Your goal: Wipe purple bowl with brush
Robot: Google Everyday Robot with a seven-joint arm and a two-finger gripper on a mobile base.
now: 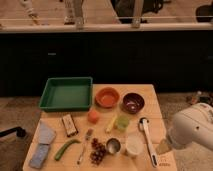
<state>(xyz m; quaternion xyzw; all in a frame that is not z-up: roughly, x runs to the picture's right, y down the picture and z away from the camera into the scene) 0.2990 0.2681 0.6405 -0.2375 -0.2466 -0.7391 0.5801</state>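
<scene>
The white arm (194, 129) hung off the desk's near right corner. Its claw (164, 146) was just beside the brush's handle, likely lining up a pickup, but its opening could not be told. The purple bowl (133, 102) sat far right, beside the orange bowl (107, 97). The brush (148, 141) lay untouched just nearer, head toward it. The wooden desk (156, 114) stood before dark cabinets.
</scene>
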